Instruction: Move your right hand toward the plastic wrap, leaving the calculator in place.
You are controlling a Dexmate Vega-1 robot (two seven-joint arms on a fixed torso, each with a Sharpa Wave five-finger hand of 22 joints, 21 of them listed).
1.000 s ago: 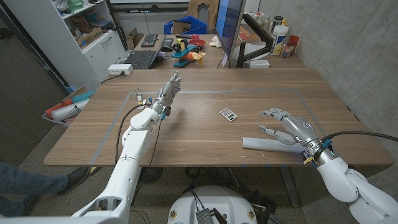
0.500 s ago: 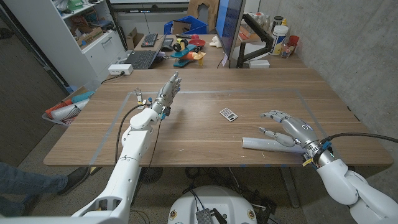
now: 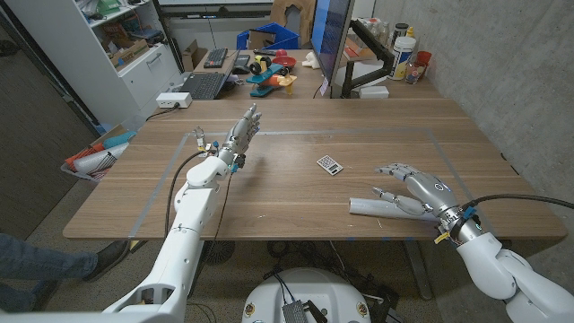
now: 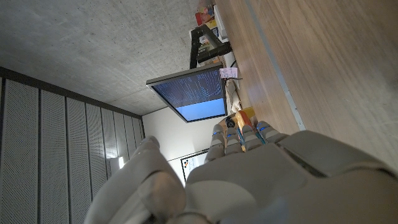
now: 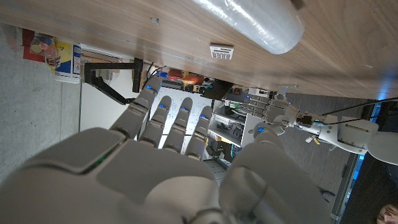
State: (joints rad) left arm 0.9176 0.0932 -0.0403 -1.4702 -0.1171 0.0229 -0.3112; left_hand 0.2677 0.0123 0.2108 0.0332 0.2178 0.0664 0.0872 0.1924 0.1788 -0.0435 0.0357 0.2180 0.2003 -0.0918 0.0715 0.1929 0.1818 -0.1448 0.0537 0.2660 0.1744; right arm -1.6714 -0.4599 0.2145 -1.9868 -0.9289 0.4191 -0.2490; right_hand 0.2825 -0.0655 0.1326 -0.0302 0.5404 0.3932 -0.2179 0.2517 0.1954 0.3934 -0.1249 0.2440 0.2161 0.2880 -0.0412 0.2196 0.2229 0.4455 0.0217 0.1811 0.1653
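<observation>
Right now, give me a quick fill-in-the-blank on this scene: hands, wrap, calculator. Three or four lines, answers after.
1. The right robot hand hovers with fingers spread over the roll of plastic ____.
2. The calculator lies on the table farther from the robot than the plastic wrap, and ____ robot hand touches it.
3. The left robot hand holds ____.
4. The plastic wrap lies near the table's ____ edge.

Missing words: wrap; neither; nothing; near

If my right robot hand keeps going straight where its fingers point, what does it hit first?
Probably nothing soon: the right robot hand points past the plastic wrap toward bare table; the calculator lies slightly off that line.
</observation>
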